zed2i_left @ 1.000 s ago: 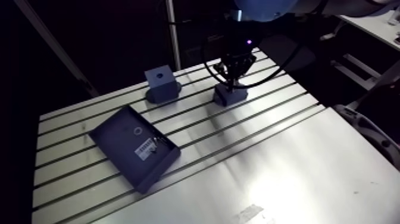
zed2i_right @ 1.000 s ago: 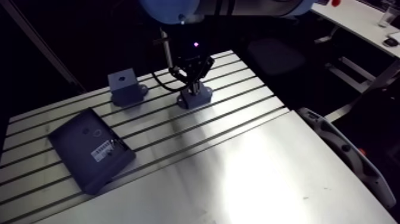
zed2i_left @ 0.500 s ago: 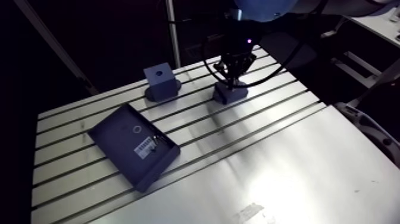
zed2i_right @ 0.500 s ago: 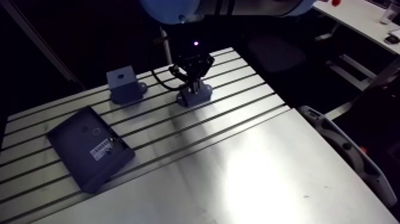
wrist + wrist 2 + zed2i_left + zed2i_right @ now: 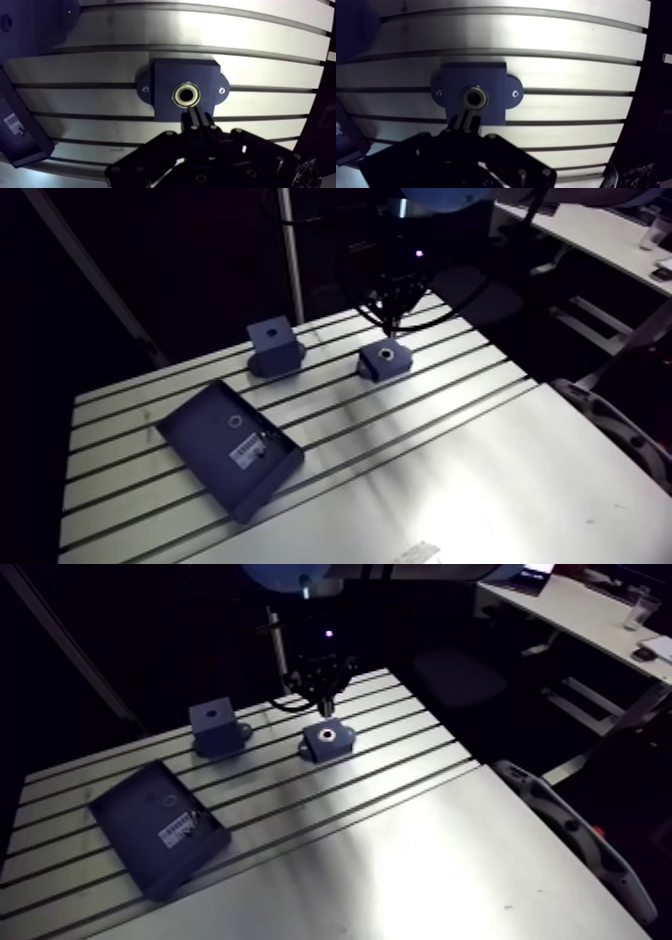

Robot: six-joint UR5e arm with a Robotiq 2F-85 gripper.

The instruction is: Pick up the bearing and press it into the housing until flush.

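Wrist view: bearing (image 5: 186, 94) sits inside the housing (image 5: 165, 75).
Gripper (image 5: 196, 111) is closed and empty; best to lift straight up, away from the housing.

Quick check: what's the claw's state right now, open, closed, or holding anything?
Claw: closed, fingers together, holding nothing; the bearing sits in the housing just ahead of it.

One housing (image 5: 165, 80); one bearing (image 5: 176, 95); one taller block (image 5: 274, 340); one dark tray (image 5: 200, 423); one slotted table (image 5: 450, 478).
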